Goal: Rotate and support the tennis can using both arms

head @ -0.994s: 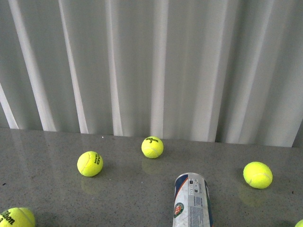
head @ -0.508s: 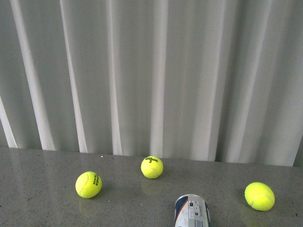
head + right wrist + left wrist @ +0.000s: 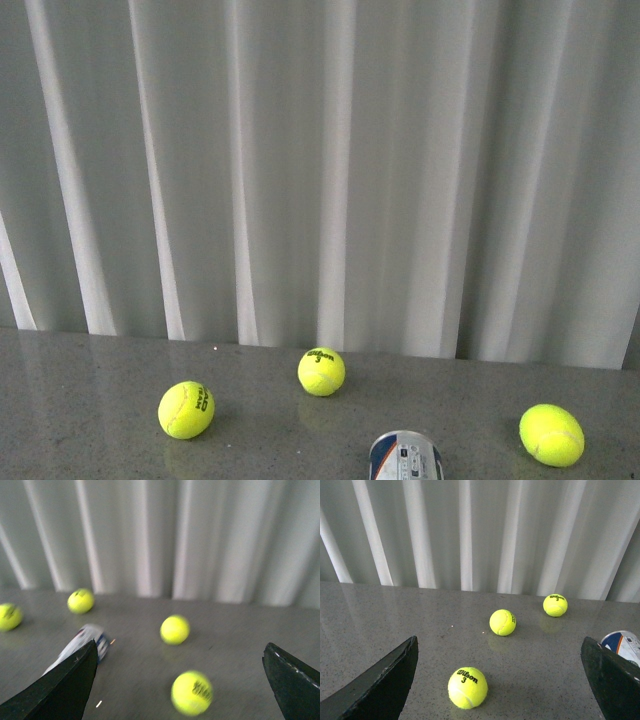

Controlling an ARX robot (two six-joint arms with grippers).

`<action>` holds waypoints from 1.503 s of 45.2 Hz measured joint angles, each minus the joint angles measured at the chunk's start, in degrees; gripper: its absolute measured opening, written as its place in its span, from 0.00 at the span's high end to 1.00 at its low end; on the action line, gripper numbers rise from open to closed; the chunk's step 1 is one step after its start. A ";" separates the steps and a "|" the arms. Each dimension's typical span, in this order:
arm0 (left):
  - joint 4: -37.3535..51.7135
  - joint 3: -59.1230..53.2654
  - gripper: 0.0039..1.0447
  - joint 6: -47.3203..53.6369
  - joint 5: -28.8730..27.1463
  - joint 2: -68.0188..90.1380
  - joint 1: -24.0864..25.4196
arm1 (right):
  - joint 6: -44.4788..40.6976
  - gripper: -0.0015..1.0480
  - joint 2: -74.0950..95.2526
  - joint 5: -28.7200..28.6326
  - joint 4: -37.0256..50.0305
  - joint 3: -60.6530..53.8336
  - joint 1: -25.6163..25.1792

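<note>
Can [image 3: 405, 456] lies on its side on the grey table [image 3: 90, 400], with only its far end showing at the lower edge of my front camera. I see the left fingers [image 3: 380, 685] spread wide and gripping nothing. The can sits just beyond 1 fingertip, and 3 balls [image 3: 467, 687] lie ahead of them. The right fingers [image 3: 60, 685] are spread wide too, and empty. That view is blurred, with the can partly behind 1 finger.

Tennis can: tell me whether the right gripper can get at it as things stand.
Probably yes. The right gripper is open, the tennis can lies close beside one jaw, and nothing sits between them.
</note>
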 joint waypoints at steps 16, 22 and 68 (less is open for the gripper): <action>0.00 0.00 0.06 0.02 0.04 -0.04 0.00 | 6.71 0.07 50.82 -4.37 8.87 19.08 7.61; 0.00 0.00 0.06 0.02 0.04 -0.04 0.00 | 9.62 0.07 66.58 -4.90 8.57 25.11 12.37; 0.00 0.00 0.06 0.02 0.04 -0.04 0.00 | 23.91 0.07 115.10 -4.26 6.08 57.57 20.76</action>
